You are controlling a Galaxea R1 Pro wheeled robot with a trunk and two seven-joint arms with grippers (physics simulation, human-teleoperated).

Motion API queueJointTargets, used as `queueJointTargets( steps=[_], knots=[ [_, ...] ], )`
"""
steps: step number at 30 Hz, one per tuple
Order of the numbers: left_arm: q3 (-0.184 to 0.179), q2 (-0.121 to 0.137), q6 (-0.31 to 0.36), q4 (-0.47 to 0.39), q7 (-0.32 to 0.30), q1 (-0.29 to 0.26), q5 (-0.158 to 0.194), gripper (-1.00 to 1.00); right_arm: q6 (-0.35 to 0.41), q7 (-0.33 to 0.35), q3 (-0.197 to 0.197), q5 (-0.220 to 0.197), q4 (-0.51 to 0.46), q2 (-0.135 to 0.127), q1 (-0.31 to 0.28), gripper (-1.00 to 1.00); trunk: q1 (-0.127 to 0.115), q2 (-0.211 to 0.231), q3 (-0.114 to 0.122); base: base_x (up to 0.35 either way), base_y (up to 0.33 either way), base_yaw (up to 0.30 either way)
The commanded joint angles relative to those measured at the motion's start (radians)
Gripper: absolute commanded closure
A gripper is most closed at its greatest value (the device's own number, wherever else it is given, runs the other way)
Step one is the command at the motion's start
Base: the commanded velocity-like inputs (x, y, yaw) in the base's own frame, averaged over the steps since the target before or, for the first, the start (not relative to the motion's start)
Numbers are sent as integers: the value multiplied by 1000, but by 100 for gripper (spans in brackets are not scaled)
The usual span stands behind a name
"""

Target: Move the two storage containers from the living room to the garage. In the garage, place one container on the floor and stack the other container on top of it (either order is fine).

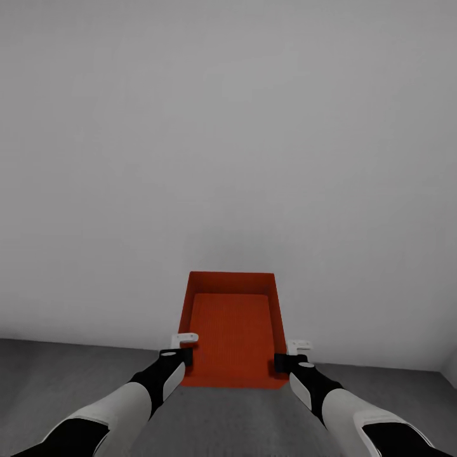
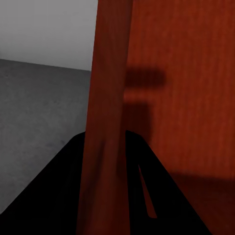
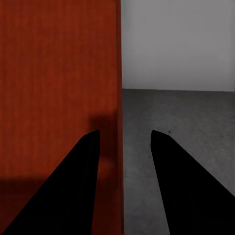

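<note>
1. One orange-red storage container (image 1: 233,330) is held off the ground between both arms, in front of the robot, its open top tipped toward the head camera. Behind it stands a plain pale grey wall (image 1: 228,127), and below lies the dark speckled concrete floor (image 1: 76,368), so this looks like the garage.
2. The left end effector (image 1: 183,346) straddles the container's left wall near the near corner. In the left wrist view the thin wall (image 2: 105,147) runs straight between the two dark fingers, which appear pinched on it.
3. The right end effector (image 1: 293,355) does the same on the right wall. In the right wrist view one finger (image 3: 73,191) sits inside the bin and the other outside, with a visible gap between the outer finger and the wall, so I cannot tell how firmly it clamps.
4. Risk: both grips sit at the near end, so the far end overhangs; a loose right pinch could let the bin pivot or slip.
5. Risk: if the arms move unevenly, the thin walls may twist out of the fingers.
6. Risk: the wall is near; driving forward could bump the far rim.
</note>
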Motion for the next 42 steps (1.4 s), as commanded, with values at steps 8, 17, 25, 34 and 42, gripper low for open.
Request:
queueJointTargets(
  steps=[8,17,25,34,42],
  knots=[
    [25,9,7,-10,7,-1,-14,100,0,-7,-3,-9,3,-6,0,100,0,-1,-13,0,0,0],
    [25,9,7,-10,7,-1,-14,100,-2,-7,-2,-9,3,-6,0,100,0,-1,-28,0,0,0],
    [25,9,7,-10,7,-1,-14,100,-2,-7,-2,-9,3,-6,0,100,0,-1,-41,0,0,0],
    [25,9,7,-10,7,-1,-14,100,0,-7,-2,-9,3,-6,0,100,0,-1,-55,0,0,0],
    [25,9,7,-10,7,-1,-14,100,0,-8,-2,-9,3,-6,0,100,0,-1,-68,0,0,0]
  ],
)
